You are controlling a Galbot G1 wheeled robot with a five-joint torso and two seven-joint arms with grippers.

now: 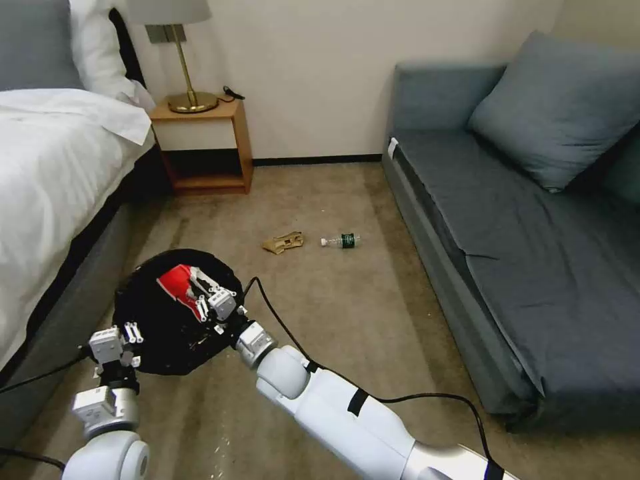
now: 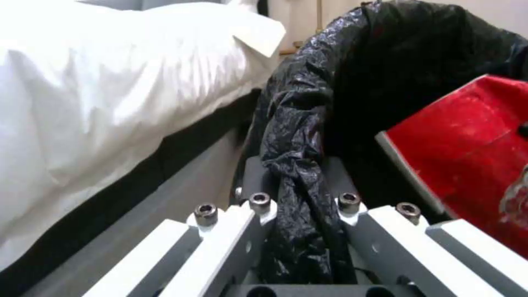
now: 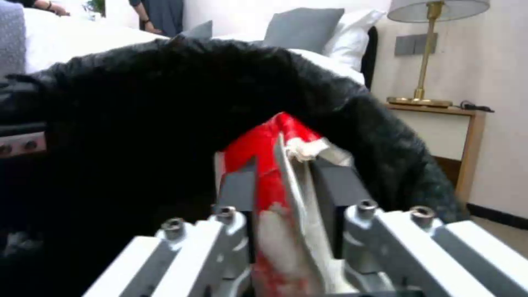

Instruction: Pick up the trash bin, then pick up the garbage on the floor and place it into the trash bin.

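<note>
Trash bin [image 1: 157,320] first: I have it hanging off my left gripper [image 1: 127,337], whose jaws are pinched tight on the bunched black liner at the near rim, beside the bed [image 1: 47,167]. My right gripper [image 1: 212,299] sits over the bin's open mouth, jaws narrow but starting to open around the red snack bag [image 1: 177,280], which pokes out just past its fingertips and hangs inside the rim, not yet let go. So by my reckoning the bin pickup is done and the first piece is one release from finished. Well beyond the right gripper, out on the carpet, lie the crumpled tan wrapper [image 1: 283,243] and, just beside it, the small clear bottle [image 1: 341,241]. Both are untouched.
</note>
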